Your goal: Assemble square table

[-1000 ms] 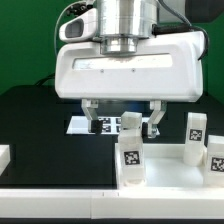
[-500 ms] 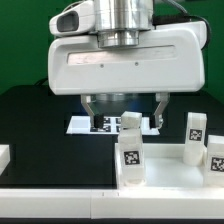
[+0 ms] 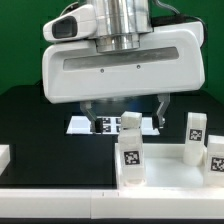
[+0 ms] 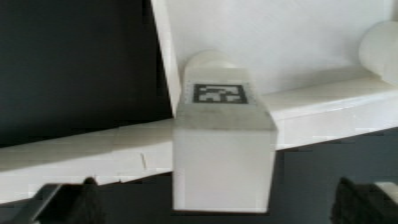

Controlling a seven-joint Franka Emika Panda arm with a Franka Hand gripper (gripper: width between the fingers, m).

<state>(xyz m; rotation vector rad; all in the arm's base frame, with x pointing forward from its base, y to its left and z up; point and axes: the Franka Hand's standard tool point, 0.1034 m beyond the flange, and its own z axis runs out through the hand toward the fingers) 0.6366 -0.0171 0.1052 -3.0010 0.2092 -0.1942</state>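
Observation:
Three short white table legs with black-and-white tags stand at the front. One leg [image 3: 130,152] is in the middle, and two more legs [image 3: 195,137] [image 3: 216,156] stand at the exterior view's right. My gripper [image 3: 124,112] hangs open above and behind the middle leg, with that leg's top between its dark fingers [image 3: 161,108]. In the wrist view that leg [image 4: 224,145] fills the middle, tag up. The gripper [image 4: 217,204] straddles the leg's near end without touching it. I cannot make out the table's square top for sure.
The marker board [image 3: 98,125] lies on the black mat behind the middle leg. A long white ledge [image 3: 70,190] runs along the front, and white bars [image 4: 338,112] cross beneath the leg in the wrist view. A white piece [image 3: 3,155] is cut off at the exterior view's left edge.
The white hand has come nearer the exterior camera and turned, looming larger. Its fingers stay spread the same. The legs have not moved.

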